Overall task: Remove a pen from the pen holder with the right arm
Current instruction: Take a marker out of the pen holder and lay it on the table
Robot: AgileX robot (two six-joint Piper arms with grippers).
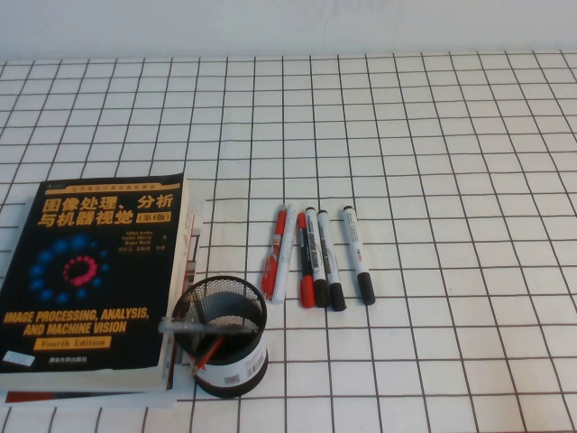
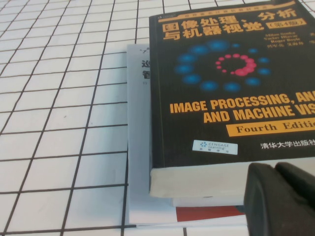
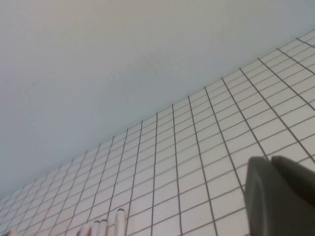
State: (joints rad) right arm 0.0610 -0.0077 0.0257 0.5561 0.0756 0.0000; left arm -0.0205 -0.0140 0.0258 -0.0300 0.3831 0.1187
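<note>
**Surfaces before you**

Your black pen holder (image 1: 221, 334) at six o'clock is metal mesh. The book (image 1: 86, 271) at eight o'clock has a glossy cover and matt paper edges. The markers (image 1: 315, 257) are smooth plastic, and the gridded table (image 1: 433, 135) looks matt. The left gripper (image 2: 274, 171), over the book's edge, and the right gripper (image 3: 270, 161), above the table, look like matt dark plastic.

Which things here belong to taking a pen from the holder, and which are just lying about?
Job: pen holder, the pens in it, right gripper above the table, away from the holder.
Lying about: six markers, stacked books, left gripper by the books.
</note>
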